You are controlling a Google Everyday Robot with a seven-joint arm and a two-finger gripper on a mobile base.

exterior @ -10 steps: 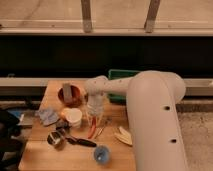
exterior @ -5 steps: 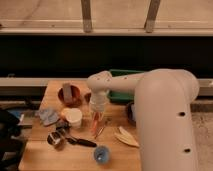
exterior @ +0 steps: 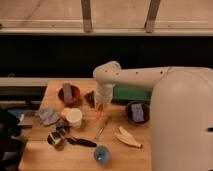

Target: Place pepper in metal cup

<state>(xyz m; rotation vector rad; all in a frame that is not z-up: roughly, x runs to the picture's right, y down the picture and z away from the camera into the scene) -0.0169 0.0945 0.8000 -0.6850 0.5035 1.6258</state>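
Pincer point(exterior: 100, 106) hangs over mid-counter point(exterior: 40, 156), arm reaching in from the right; white cup point(exterior: 73, 118) stands just left of it, on the line toward the metal cup point(exterior: 54, 139) at front left; black-handled tool point(exterior: 83, 142) lies just right of that cup; blue cup point(exterior: 102, 155) near front edge; bare wood shows at front-left corner.

1. Your pepper point(exterior: 98, 118) is slim and orange-red. It hangs near upright, right under the gripper point(exterior: 100, 110), over the table's point(exterior: 45, 157) middle.
2. Your metal cup point(exterior: 54, 139) — small, shiny, dark inside — sits upright toward the front-left, well apart from the pepper.
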